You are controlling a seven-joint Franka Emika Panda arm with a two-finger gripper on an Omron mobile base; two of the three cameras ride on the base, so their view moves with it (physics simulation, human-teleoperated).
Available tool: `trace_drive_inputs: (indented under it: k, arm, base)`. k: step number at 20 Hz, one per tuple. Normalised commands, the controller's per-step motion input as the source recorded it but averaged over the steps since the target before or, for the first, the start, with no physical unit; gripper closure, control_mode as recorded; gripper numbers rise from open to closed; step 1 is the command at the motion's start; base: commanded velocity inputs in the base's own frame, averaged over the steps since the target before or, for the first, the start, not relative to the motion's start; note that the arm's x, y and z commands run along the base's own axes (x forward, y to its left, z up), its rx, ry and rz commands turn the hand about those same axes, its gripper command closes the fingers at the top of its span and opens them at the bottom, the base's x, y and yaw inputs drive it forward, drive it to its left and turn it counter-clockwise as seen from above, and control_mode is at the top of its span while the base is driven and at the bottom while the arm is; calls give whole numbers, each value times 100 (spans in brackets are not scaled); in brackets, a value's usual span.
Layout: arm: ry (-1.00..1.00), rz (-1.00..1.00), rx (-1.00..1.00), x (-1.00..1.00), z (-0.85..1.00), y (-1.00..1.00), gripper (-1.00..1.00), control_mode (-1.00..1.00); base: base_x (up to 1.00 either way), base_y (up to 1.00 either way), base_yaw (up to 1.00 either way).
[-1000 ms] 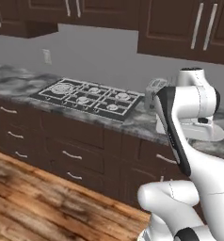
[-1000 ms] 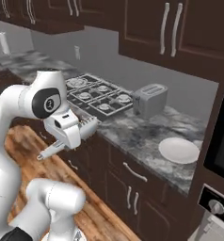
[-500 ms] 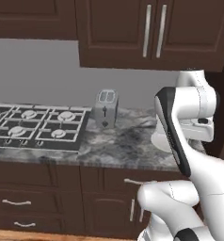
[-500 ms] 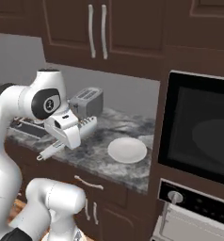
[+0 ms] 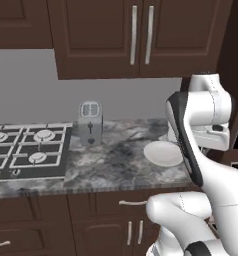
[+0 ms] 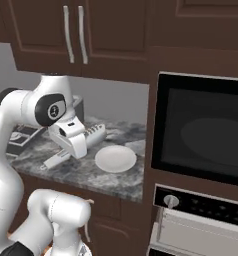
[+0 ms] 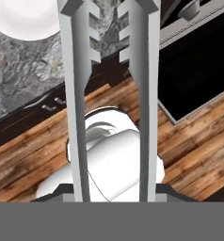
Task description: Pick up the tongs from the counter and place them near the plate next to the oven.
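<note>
Left base view: mottled stone worktop (image 5: 111, 165), dark cabinets (image 5: 141, 35).

I see the tongs (image 7: 109, 94), silvery-white with ridged tips, clamped in the gripper (image 6: 71, 142) above the worktop's (image 5: 116, 165) front edge. The off-white plate (image 6: 115, 158) lies flat near the worktop's right end, beside the oven (image 6: 201, 135).

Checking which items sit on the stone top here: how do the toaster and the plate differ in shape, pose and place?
The toaster is a tall boxy thing standing upright; the plate is round and lies flat. The toaster looks steel grey with dark slots on top; the plate is plain off-white. The toaster stands right beside the gas hob; the plate lies further right, towards the oven cabinet. Both rest on the same mottled stone top.
</note>
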Motion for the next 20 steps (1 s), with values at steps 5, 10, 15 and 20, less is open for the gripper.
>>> trace_drive_inputs:
  k: [5, 10, 15, 20]
  arm:
    - [0, 0, 0, 0, 0, 0, 100, 100]
    - [0, 0, 0, 0, 0, 0, 100, 100]
    - [0, 0, 0, 0, 0, 0, 100, 100]
    - [0, 0, 0, 0, 0, 0, 100, 100]
  base:
    - [1, 64, -13]
    - [16, 67, -19]
    - [29, 45, -38]
    - [22, 52, -26]
